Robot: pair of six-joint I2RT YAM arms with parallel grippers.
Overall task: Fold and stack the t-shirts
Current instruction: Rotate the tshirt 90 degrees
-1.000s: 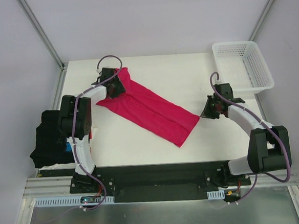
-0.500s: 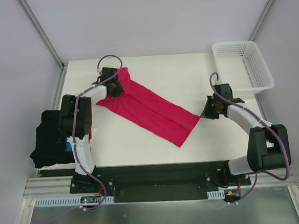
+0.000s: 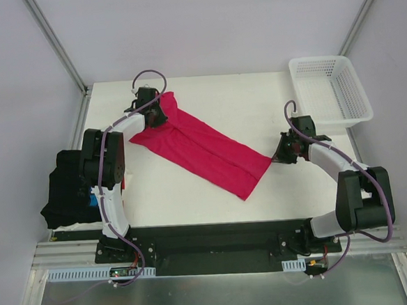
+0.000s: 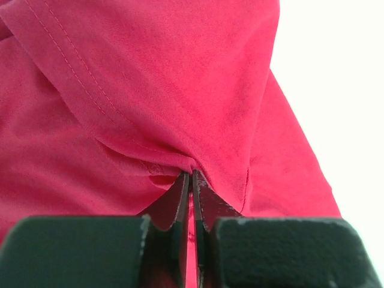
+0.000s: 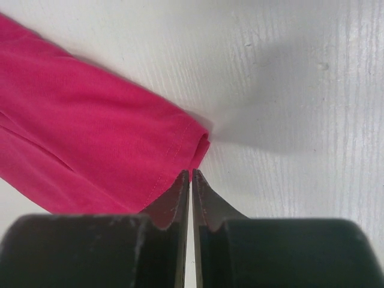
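Since a second ago the left hand has shut its jaws and shifted slightly toward the far-left corner, pulling the cloth there with it; the right hand has scarcely moved.

The crimson-pink cloth t-shirt lies on the white worktop as a long strip, its sides folded in, running diagonally from far left to near right. In its wrist view the left hand is fully closed on a gathered pinch of the far end, with creases drawn into its tips. The right hand is all but closed, with only a hairline between the jaws and the rolled hem corner touching the tips. Whether any cloth is actually caught there I cannot tell.

As I judge it, the main risk is that near corner. If the right hand has only the edge of the hem, a lift would let it slide out and the strip would swing from one end. The left pinch is bunched, so it may hold only the upper layers, and pulling could open the folded sides. Drawing the hands apart too firmly would skew the strip.

A black t-shirt hangs off the left edge, showing a patch of blue, and a white plastic lattice basket stands at the far right. No brand, label or writing can be read.
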